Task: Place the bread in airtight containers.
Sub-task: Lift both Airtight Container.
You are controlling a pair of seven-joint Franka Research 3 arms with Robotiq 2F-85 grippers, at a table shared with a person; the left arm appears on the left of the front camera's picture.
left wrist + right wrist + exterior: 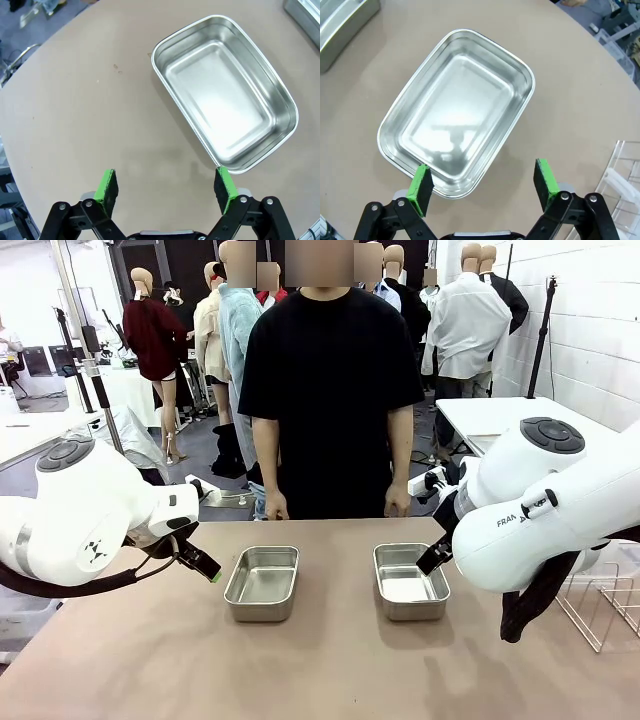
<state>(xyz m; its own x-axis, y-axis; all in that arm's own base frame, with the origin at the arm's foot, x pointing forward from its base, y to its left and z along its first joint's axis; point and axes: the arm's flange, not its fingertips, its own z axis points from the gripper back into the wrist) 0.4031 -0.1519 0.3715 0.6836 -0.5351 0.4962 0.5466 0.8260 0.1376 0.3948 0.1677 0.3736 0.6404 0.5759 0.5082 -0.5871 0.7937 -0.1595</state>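
Airtight containers, two of them, sit lidless and open side up on the tan table (320, 670). The left container (262, 583) is taken as the marker for everything else. Its steel floor is bare and shiny in the left wrist view (225, 95). The right container (410, 582) lies to the right of the left container, level with it, with a strip of bare table between them. It is turned the same way and its floor is bare too (455, 110).

The left hand (205, 565) hangs just off the left side of the left container. From its own camera the left hand (167, 182) stands wide open with nothing between its green pads (106, 185). One pad lines up with a corner of the left container's rim, but contact cannot be judged.

The right hand (432, 558) is at the right container's rim, on the side turned away from the left container. In its wrist view the right hand (482, 182) is also spread fully and holds nothing. One pad (419, 187) overlaps that container's rim.

Beyond the left container, at the far edge of the table, a person in a black shirt (330, 390) stands with both arms down. The person's fingers (277, 507) are near the table's edge.

A wire rack (600, 605) stands well to the right of the left container, past the right container.
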